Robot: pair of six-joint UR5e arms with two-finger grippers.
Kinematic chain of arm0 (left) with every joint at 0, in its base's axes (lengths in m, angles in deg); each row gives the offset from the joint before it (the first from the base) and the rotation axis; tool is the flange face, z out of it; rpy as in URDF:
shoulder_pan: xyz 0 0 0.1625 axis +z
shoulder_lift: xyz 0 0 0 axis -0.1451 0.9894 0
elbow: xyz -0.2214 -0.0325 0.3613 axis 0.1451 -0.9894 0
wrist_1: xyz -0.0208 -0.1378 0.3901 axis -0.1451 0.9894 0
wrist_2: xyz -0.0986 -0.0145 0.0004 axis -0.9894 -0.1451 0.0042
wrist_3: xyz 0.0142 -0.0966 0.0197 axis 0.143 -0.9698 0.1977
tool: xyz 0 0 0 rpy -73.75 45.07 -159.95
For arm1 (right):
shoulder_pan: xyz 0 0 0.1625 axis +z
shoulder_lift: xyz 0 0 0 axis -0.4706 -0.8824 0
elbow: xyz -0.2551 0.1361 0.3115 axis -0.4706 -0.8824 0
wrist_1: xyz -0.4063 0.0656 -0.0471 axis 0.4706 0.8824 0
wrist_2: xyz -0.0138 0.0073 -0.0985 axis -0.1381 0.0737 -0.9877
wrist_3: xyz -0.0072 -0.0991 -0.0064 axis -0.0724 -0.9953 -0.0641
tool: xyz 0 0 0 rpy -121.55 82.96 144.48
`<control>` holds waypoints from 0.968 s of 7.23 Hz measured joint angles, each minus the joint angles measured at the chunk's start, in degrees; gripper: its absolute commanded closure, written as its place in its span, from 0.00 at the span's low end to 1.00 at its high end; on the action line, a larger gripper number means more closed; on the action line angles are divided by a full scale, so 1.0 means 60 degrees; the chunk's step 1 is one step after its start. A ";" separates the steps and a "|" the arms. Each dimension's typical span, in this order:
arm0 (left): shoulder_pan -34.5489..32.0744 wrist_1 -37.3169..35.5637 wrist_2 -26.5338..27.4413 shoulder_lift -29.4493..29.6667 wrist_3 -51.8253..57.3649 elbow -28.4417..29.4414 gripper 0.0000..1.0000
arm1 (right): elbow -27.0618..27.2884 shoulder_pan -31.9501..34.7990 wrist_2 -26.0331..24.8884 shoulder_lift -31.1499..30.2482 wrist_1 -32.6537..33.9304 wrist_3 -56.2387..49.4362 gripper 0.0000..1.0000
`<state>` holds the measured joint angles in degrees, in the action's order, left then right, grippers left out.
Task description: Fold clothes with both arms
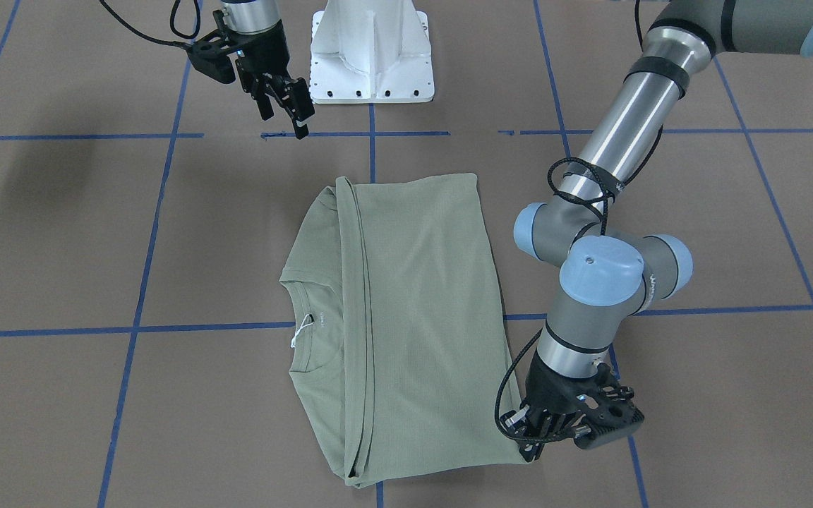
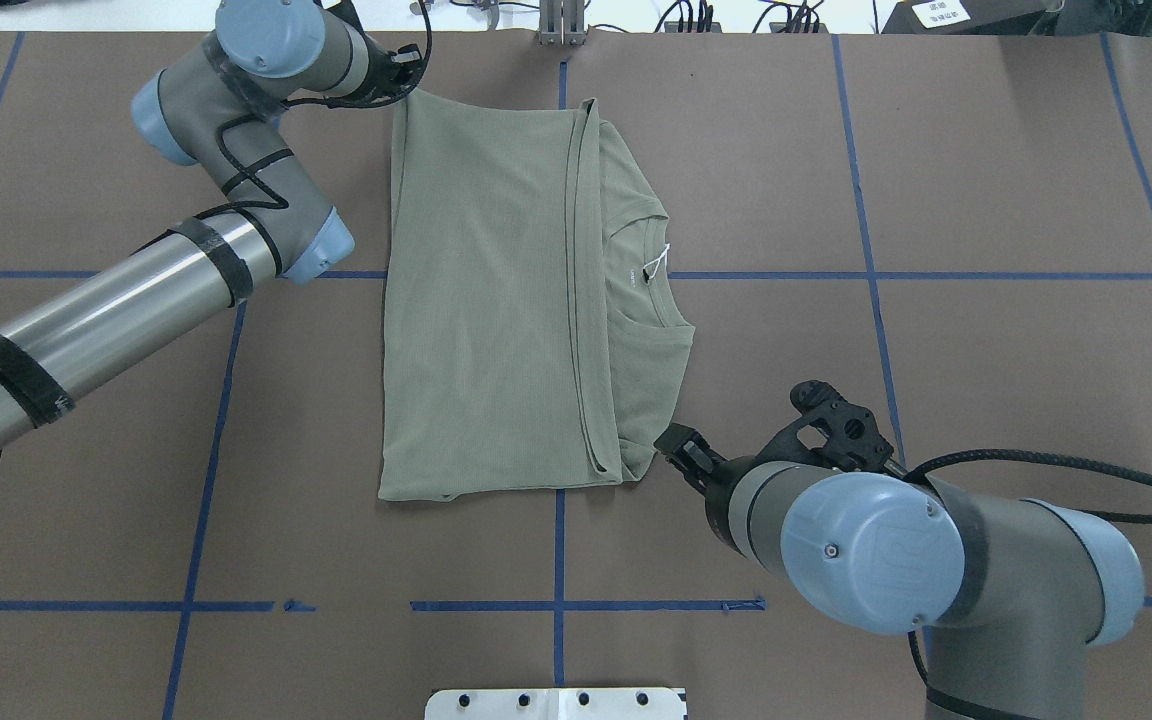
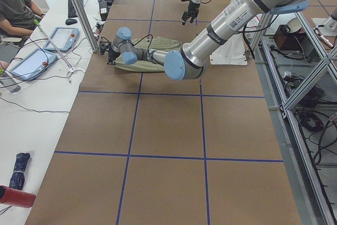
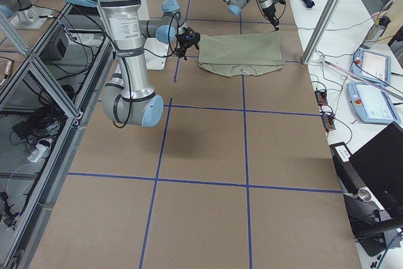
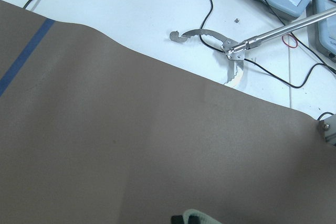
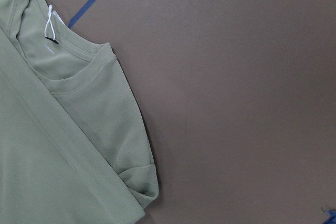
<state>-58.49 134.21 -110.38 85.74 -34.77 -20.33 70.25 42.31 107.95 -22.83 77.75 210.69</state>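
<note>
shirt (image 1: 413, 303) folded | left tool (image 1: 533, 441) at corner, cannot tell grip; right tool (image 1: 285, 113) jaws apart

Folded sage-green shirt (image 6: 79, 150) at left, ribbed collar (image 6: 84, 71) with white tag loop (image 6: 50, 23), brown table (image 6: 241, 103), blue tape line (image 6: 94, 1)

Bare table (image 2: 986, 200) surrounds the shirt (image 2: 486, 300). The left arm (image 2: 116, 300) crowds one corner; a metal post (image 3: 79, 9) stands at the far edge.
</note>
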 measured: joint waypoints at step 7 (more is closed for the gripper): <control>0.0170 -0.0841 -0.1669 -0.2984 -0.0100 -0.5112 0.38 | -0.3756 0.0707 0.0203 0.2767 -0.0087 -0.8952 0.69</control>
<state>-57.46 129.16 -120.39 67.84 -35.37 -51.00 47.71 46.55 109.17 -6.23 77.23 156.98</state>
